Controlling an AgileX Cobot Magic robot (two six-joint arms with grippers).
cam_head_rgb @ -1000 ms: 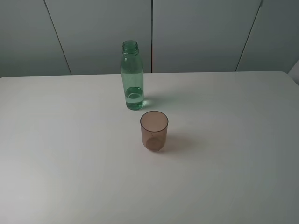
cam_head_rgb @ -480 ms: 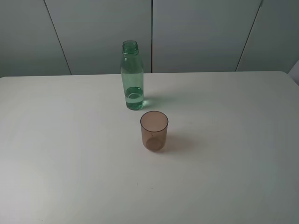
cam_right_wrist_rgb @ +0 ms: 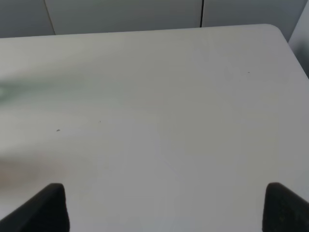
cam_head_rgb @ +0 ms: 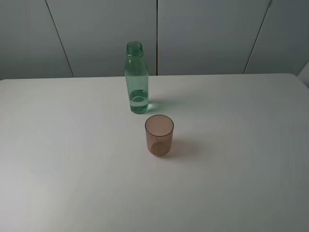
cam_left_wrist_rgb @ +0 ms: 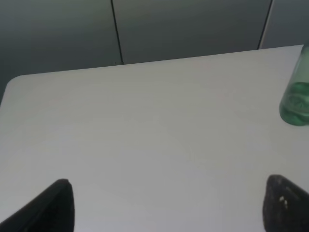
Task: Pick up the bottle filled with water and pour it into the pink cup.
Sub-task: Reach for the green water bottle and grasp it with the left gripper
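Both spread wide and empty, left gripper (cam_left_wrist_rgb: 169,207) and right gripper (cam_right_wrist_rgb: 166,207); bottle (cam_head_rgb: 136,79) stands upright at eleven o'clock from the cup (cam_head_rgb: 159,135). Grip it mid-body with your left, steering clear of the cup.

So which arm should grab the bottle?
Probably the left. Its wrist camera already catches the bottle at the edge of view, beyond the open left claw, while the right claw faces mostly table. From above, the bottle stands slightly left of the cup.
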